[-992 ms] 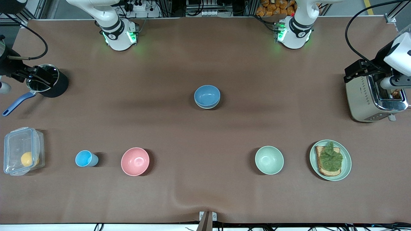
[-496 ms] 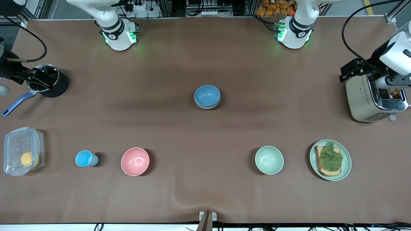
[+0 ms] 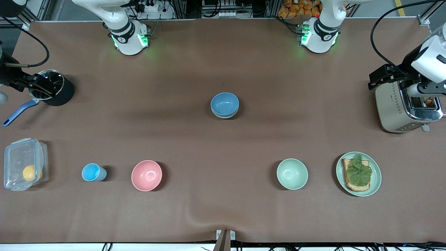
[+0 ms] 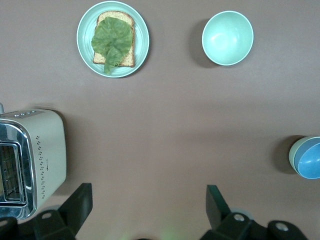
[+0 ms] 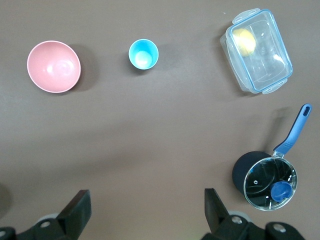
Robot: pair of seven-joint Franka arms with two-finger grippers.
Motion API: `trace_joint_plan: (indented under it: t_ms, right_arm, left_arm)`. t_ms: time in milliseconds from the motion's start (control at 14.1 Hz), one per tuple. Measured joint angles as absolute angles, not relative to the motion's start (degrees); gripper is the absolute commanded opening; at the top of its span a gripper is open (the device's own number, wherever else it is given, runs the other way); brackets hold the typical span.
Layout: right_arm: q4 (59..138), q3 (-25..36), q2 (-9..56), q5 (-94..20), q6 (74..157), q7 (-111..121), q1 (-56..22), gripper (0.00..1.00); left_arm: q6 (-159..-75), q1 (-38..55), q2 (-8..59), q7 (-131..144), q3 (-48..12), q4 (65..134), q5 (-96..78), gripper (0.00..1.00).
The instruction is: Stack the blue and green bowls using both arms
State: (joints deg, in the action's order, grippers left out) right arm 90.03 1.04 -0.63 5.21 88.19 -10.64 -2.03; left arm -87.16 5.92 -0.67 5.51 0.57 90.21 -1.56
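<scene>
At frame centre on the worktop the blue bowl (image 3: pixel 224 103) already sits nested in the green bowl (image 4: pixel 292 155), so stacking looks done, left tool (image 4: pixel 150 210) over the toaster (image 3: pixel 404 104), right tool (image 5: pixel 145 210) over the pot (image 3: pixel 52 87), both spread wide, empty.

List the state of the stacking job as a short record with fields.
blue bowl: mid-table, nested in the green bowl
green bowl: under the blue bowl, only its rim showing
left gripper: open, holding nothing, up by the toaster
right gripper: open, holding nothing, up by the pot
stack: looks done
</scene>
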Motion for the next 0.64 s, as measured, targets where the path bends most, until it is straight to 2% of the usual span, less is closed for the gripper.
trace_joint_plan:
  t_ms: [638]
  right_arm:
    - [89.69, 1.08, -0.5, 1.08, 89.5, -10.65, -2.09, 1.0]
  left_arm:
    - [-88.17, 5.97, -0.67, 5.51, 0.54, 90.21, -0.66, 1.0]
